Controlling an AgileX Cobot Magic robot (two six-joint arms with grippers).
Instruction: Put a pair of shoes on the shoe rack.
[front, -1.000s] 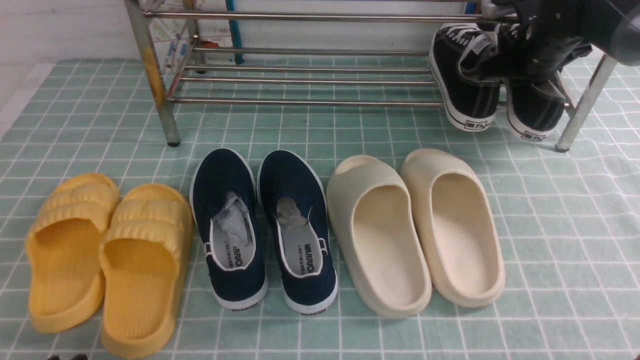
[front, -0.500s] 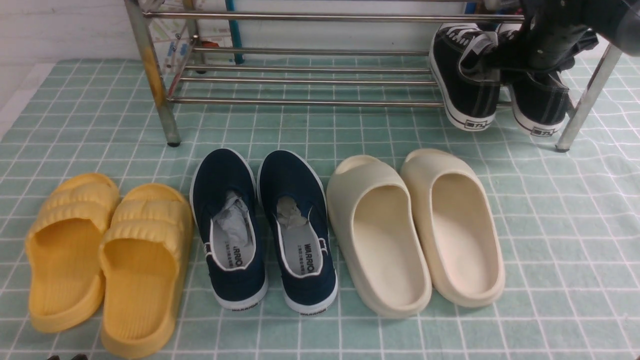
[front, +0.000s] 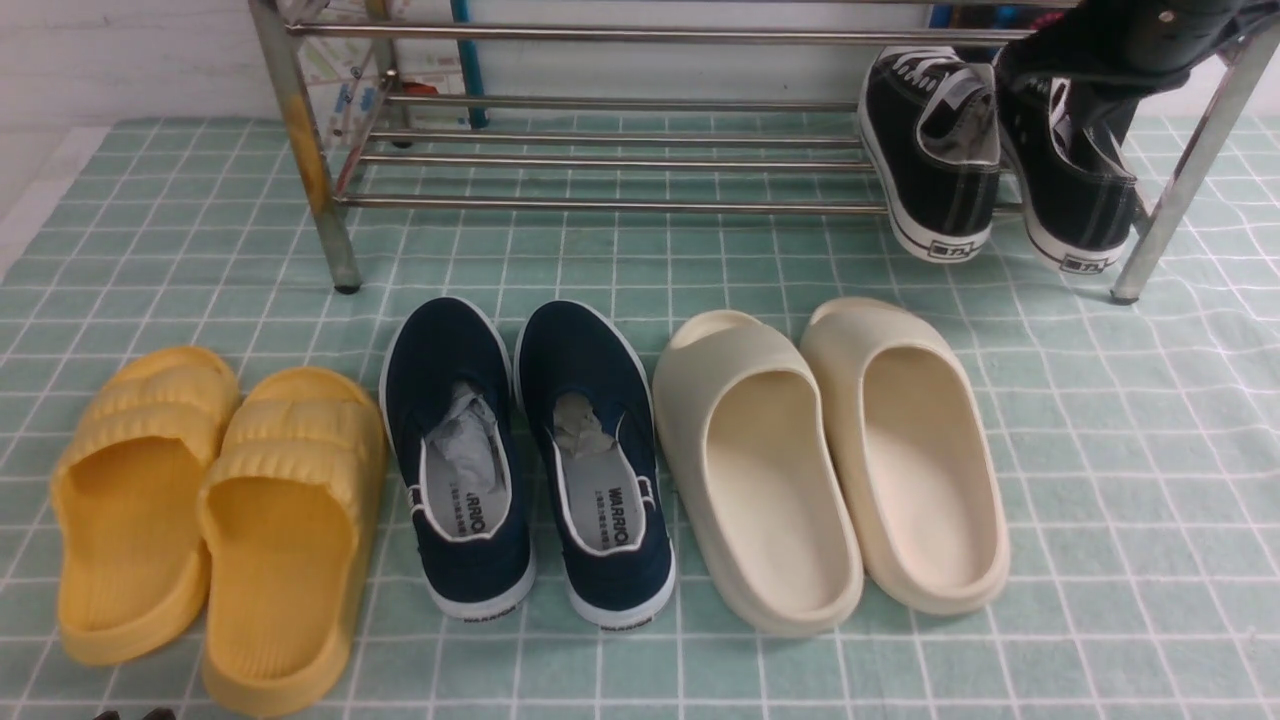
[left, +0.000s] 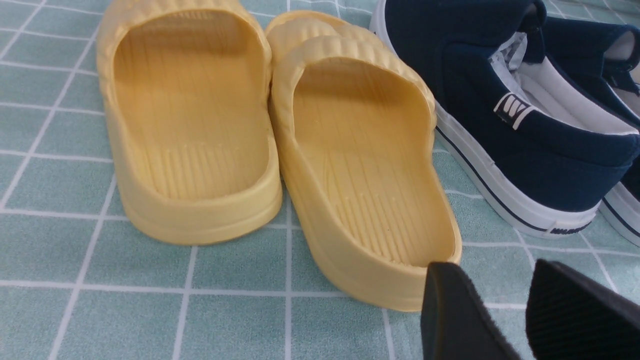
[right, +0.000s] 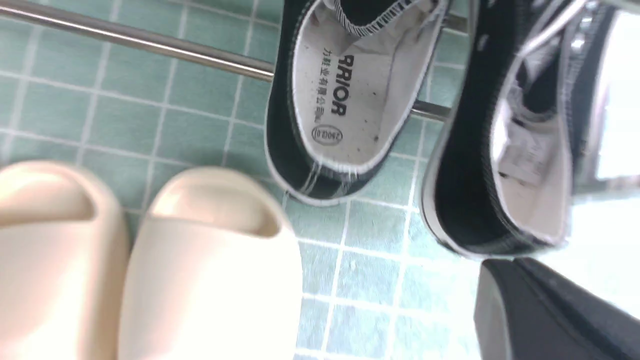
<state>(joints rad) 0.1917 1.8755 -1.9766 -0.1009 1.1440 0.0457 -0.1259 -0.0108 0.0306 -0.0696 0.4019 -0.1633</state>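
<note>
Open along the lower bars of the shoe rack (front: 620, 205), from the rust-stained left leg (front: 310, 160) across to the pair of shoes (front: 935, 150); capped overhead by the upper front bar (front: 620, 35). Blocked at the right end, where both black sneakers sit side by side, heels hanging over the front bar, just inside the right leg (front: 1180, 190). Clear in a bare strip of counter (front: 640, 265) between the rack's front and the row nearer the camera. Closed across that row by yellow slides (front: 215, 520), navy slip-ons (front: 525, 460) and cream slides (front: 830, 460), each pair pressed together, only narrow gaps between pairs. Wide open on the counter right of the cream slides.
</note>
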